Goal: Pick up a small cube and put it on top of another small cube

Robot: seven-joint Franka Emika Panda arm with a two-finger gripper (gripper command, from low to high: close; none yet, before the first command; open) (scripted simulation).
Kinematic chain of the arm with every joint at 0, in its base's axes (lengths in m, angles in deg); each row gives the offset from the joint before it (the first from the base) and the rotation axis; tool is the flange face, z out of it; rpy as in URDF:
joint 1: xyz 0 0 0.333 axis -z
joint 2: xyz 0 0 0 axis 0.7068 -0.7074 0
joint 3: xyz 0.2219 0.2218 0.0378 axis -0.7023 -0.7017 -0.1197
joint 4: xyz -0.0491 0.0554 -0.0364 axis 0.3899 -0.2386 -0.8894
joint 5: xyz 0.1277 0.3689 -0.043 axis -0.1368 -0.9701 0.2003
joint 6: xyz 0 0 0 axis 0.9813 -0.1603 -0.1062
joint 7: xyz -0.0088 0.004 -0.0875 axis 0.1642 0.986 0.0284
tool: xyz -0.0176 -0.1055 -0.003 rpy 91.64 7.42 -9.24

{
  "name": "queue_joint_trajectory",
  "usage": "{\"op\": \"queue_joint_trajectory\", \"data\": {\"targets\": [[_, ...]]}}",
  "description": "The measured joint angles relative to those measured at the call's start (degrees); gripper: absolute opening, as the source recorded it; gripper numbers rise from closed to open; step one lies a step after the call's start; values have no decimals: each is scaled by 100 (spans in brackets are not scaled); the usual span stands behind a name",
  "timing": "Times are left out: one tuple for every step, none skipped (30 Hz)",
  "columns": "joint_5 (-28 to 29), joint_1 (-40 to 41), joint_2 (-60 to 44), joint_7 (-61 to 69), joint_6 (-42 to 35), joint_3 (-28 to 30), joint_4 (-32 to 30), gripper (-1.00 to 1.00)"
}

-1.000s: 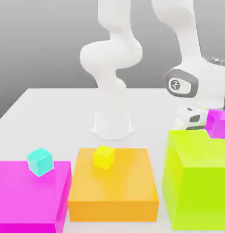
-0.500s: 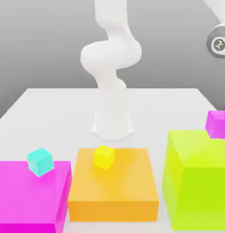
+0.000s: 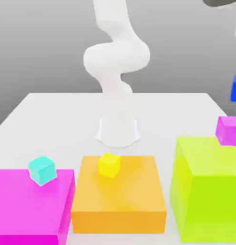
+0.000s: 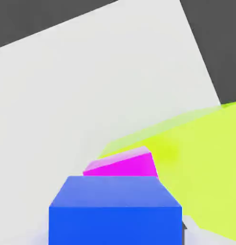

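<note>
Blue cube: The small plain deep-blue cube (image 3: 235,91) hangs aloft at the exterior view's right, gripped by the robot's hand (image 4: 115,227), presumably to clear the cube below.
Magenta cube: A small glossy magenta cube (image 3: 229,131) sits on the tall lime-green block (image 3: 206,196), a likely landing spot, its top free.
Hand: Closed on the blue cube, probably keeping it level for stacking.

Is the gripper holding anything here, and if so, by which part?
Yes, apparently the small blue cube, raised above the magenta cube. Which part is gripped cannot be told.
</note>
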Motion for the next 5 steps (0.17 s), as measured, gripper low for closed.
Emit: {"op": "queue_joint_trajectory", "data": {"targets": [[8,4,-88,5,224,-8,-136,100],[8,4,-88,5,224,-8,-136,100],[8,4,-88,5,224,-8,-136,100],[8,4,-88,5,224,-8,-136,100],[8,4,-88,5,224,-8,-136,100]]}}
